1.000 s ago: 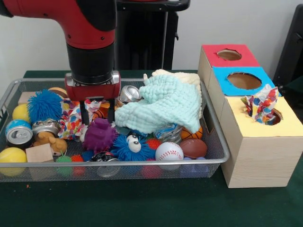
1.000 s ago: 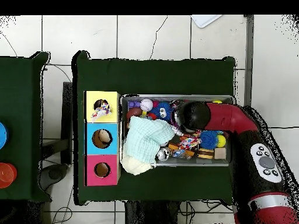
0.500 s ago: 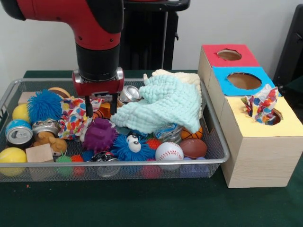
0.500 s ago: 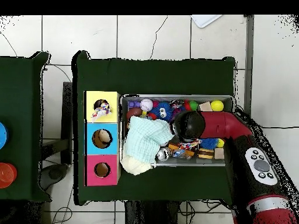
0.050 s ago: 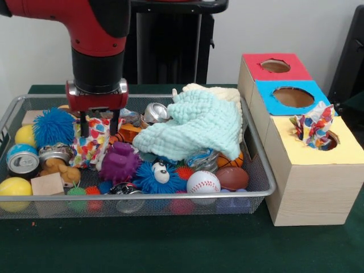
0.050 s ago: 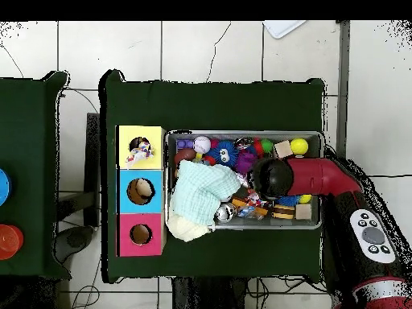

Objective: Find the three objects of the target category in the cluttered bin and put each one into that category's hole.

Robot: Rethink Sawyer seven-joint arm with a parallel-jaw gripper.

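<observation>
Hand point(image 5: 99, 126): fingers apart, straddling the confetti cloth point(image 5: 90, 142) at bin point(image 5: 267, 182) left-centre. Crowding it: blue pom point(image 5: 53, 126), purple ball point(image 5: 119, 162), cans point(image 5: 23, 160). Mint cloth point(image 5: 196, 126) covers the bin's upper right.

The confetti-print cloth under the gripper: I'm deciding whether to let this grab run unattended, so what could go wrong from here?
The gripper stands open over the confetti-print cloth, which lies wedged among the purple spiky ball, a can and the blue fuzzy ball. A pinch may snag or drag those neighbours. The cloth could also slip out partway, since much of it is buried in the wire bin.
</observation>
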